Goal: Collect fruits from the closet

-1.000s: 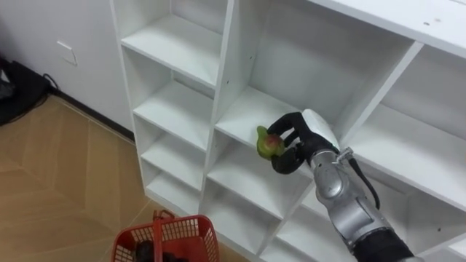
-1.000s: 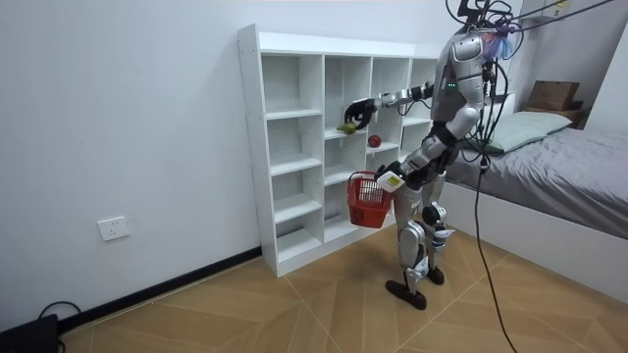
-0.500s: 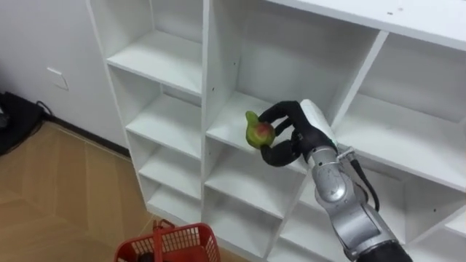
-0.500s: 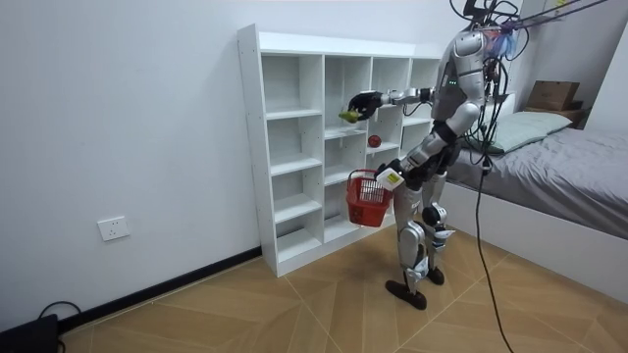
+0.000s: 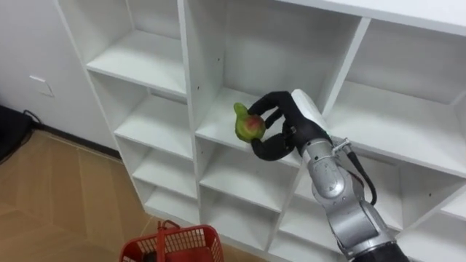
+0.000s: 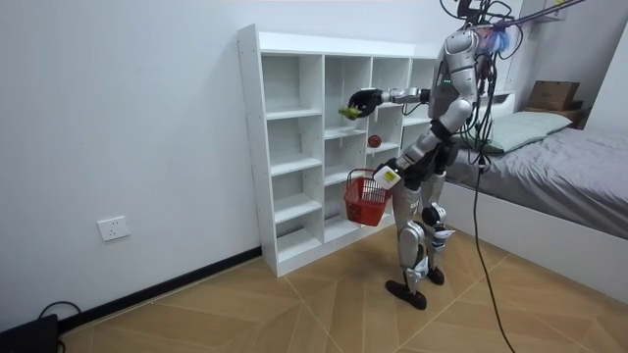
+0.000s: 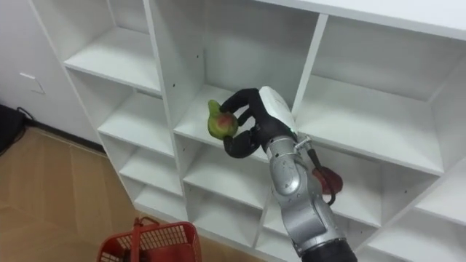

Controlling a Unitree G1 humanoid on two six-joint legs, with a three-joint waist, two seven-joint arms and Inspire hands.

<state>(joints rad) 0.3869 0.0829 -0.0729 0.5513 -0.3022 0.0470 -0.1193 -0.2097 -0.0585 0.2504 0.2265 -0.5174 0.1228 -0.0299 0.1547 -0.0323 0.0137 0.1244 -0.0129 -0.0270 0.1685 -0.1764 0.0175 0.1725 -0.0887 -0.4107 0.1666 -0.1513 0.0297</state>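
Your right hand (image 5: 293, 127) has its fingers (image 5: 271, 104) curled round the fruit (image 5: 247, 126), left hand (image 6: 386, 177) grips the basket (image 6: 362, 203); a loose hold could drop it beside the basket.

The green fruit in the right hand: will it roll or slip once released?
Probably rigid: the fruit looks undented under the curled fingers of the right hand. Its rounded form and smooth-looking skin suggest it may roll if set on a flat shelf.

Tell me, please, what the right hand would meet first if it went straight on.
Probably the closet's upright divider, just beyond the fruit that the right hand holds, though depth is unclear.
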